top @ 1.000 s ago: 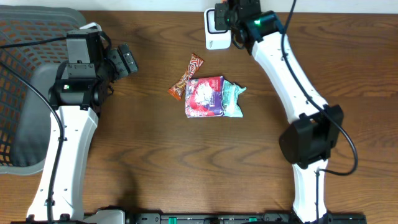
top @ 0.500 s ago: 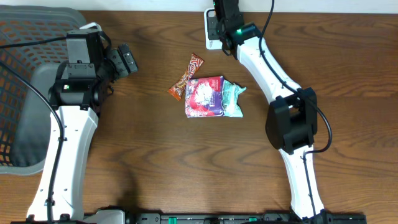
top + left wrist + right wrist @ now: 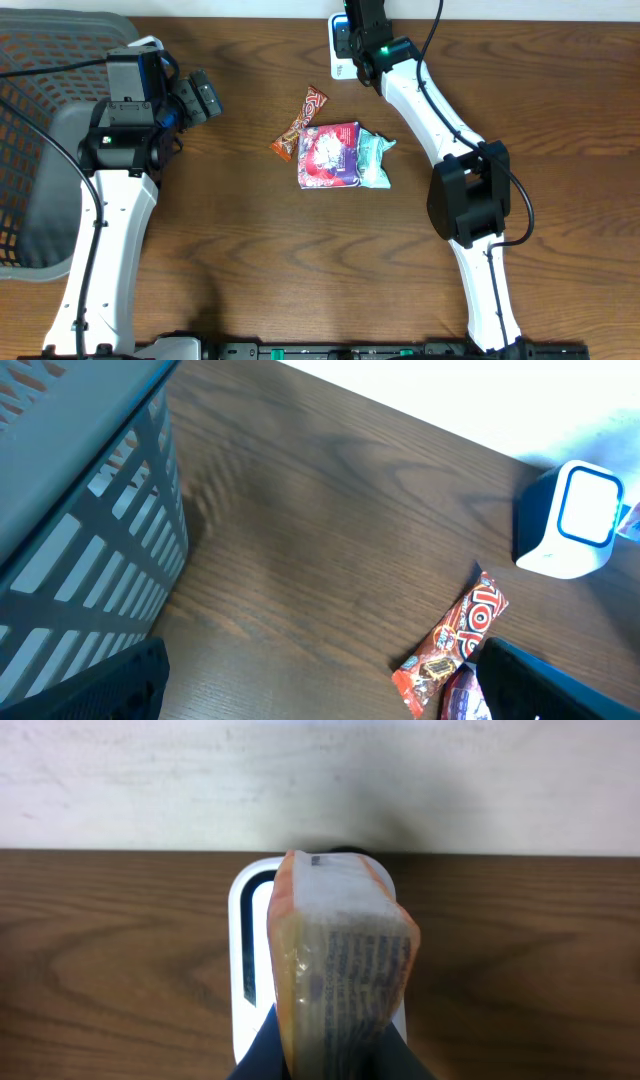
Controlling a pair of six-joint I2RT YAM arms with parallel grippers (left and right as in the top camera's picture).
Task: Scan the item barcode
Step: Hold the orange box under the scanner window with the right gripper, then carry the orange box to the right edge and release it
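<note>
The right gripper (image 3: 330, 1065) is clamped nearly shut on a packet (image 3: 345, 960). The packet is slim, with orange edges, a pale glossy top and rows of small dark print down the side that faces the wrist camera. It stands straight out from between the fingers, its lower end pinched in them. Its far end is over the white scanner (image 3: 245, 920) and covers most of the scanner's dark-rimmed white window. Whether packet and scanner touch cannot be told. From overhead the right gripper (image 3: 355, 35) sits over the scanner (image 3: 338, 62) at the table's (image 3: 250, 260) far edge, and the arm hides the packet.

Near the middle of the table lie a candy bar (image 3: 303, 122), a red pouch (image 3: 328, 155) and a teal pack (image 3: 375, 160). The pouch and the pack touch, and the bar lies just beside the pouch.

The left gripper (image 3: 200, 97) hangs well apart from them, beside the basket (image 3: 40, 140). Its jaws are spread wide and hold nothing.
</note>
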